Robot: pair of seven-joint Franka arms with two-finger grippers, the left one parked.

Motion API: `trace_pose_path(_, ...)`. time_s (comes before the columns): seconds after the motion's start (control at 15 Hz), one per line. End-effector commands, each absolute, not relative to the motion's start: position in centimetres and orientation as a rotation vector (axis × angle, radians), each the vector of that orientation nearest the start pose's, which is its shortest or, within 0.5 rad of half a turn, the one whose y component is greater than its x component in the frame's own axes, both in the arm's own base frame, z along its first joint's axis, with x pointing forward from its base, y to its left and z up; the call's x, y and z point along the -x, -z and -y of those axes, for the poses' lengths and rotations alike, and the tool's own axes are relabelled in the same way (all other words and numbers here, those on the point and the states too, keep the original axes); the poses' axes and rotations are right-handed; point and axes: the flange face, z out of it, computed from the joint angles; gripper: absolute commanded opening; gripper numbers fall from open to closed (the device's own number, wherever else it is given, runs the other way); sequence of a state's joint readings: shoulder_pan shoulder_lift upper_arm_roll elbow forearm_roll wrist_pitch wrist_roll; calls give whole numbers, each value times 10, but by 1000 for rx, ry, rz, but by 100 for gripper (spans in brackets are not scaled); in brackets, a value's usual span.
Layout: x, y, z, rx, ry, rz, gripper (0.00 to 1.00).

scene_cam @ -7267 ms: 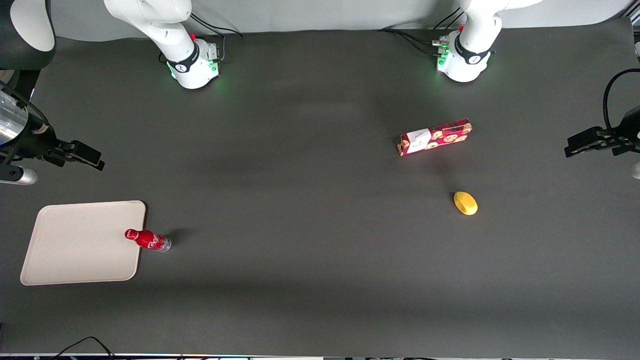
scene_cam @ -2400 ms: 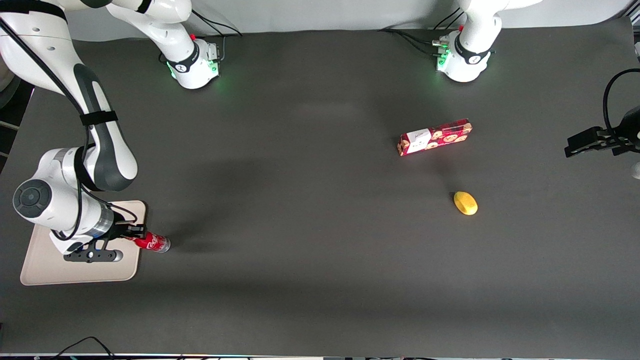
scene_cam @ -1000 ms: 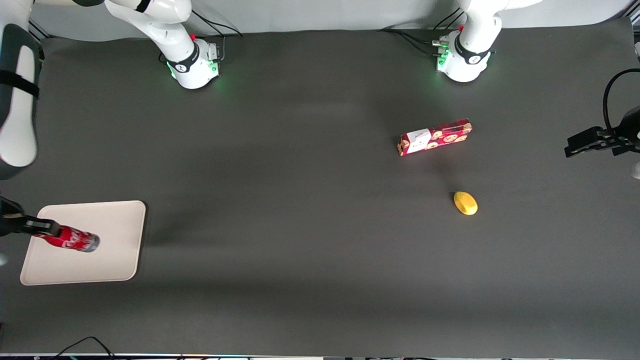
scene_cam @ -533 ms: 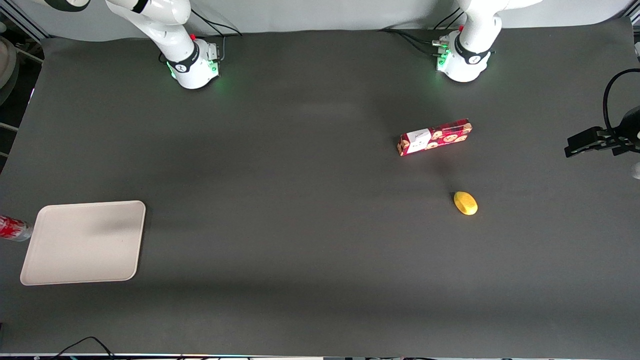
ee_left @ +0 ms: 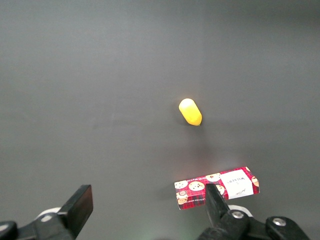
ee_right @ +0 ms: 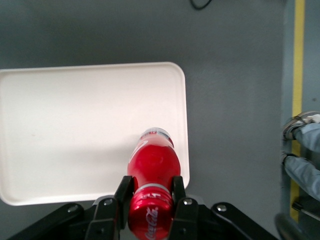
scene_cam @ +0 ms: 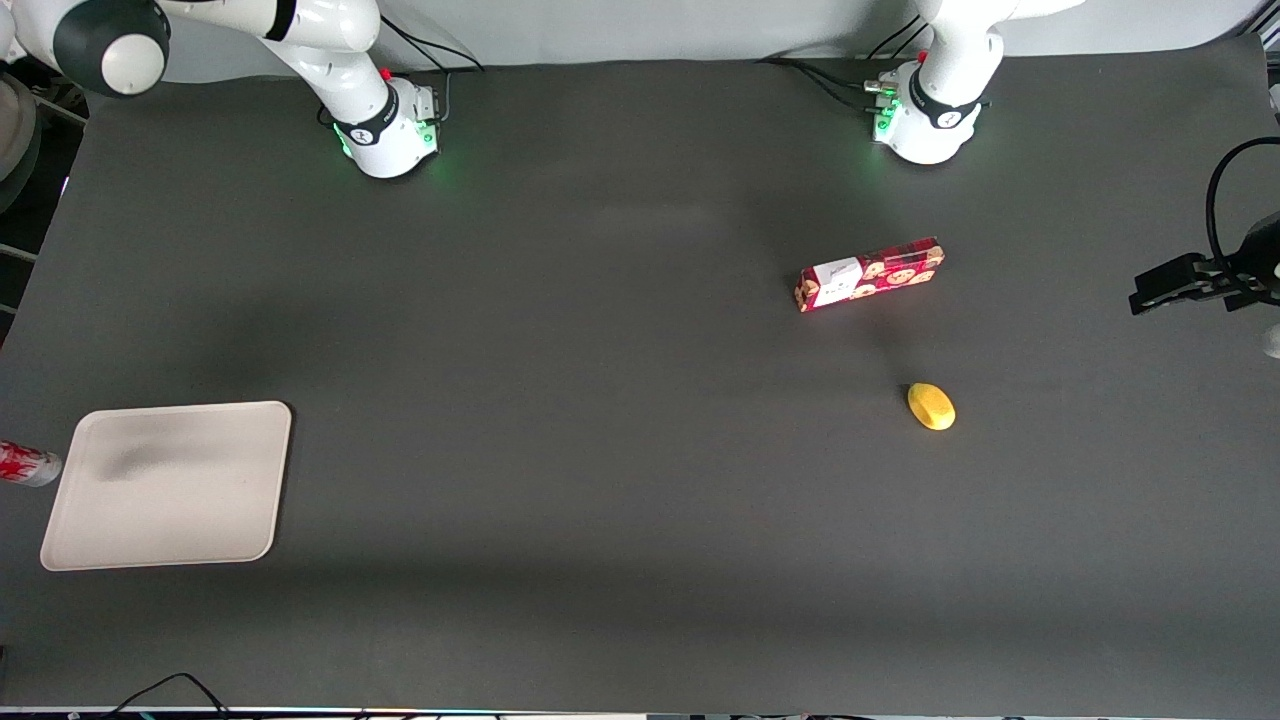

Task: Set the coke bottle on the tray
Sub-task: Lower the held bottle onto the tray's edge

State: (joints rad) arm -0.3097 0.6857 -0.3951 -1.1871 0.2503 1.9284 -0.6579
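Observation:
The coke bottle (ee_right: 152, 162) is red with white script and a silvery base. My right gripper (ee_right: 150, 196) is shut on its neck, one finger (ee_right: 124, 192) on each side, and holds it in the air, base down, above the rim of the cream-white tray (ee_right: 75, 125). In the front view only the bottle's base end (scene_cam: 25, 465) shows, at the picture's edge beside the tray (scene_cam: 170, 505), toward the working arm's end of the table. The gripper itself is out of the front view. A soft shadow lies on the tray.
A red cookie box (scene_cam: 870, 273) and a small yellow object (scene_cam: 931, 406) lie toward the parked arm's end; both show in the left wrist view, the box (ee_left: 217, 187) and the yellow object (ee_left: 190, 111). A person's shoe (ee_right: 300, 125) stands on the floor past the table edge.
One second ago the held bottle hung over the tray's middle. It has since moved sideways toward the working arm's end, to the picture's edge, and has been coming down there for the last half second.

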Motion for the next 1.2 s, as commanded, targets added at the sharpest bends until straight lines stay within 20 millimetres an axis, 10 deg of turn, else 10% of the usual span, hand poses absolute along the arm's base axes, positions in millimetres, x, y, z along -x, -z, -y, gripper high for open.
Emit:
trace_pose_path(0.0, -645, -375, 403, 3199, 105, 29, 0)
trace_pose_path(0.67, -643, -324, 423, 3229, 80, 46, 0)
trace_pose_path(0.87, -645, -324, 424, 3237, 101, 44, 95)
trace_pose_path(1.13, -650, -330, 418, 3244, 128, 43, 100)
